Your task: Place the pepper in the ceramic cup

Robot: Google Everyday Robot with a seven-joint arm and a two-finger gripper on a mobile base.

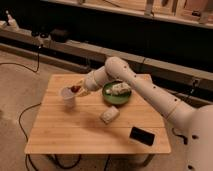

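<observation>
On the wooden surface [65, 135], the white cup [67, 96] stands at left, my jaws [77, 88] pinching the red pepper [75, 89] just over its rim, then a green plate [116, 96] holding something pale, a pale block [109, 115] and, far right, a black slab [142, 136].

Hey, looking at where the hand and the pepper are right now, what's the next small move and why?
Probably lower a touch and let go. The hand is shut on the pepper, which hangs right at the rim of the ceramic cup on the table's left side. It looks just over the opening's right edge, so a slight nudge left first may help it drop inside.
</observation>
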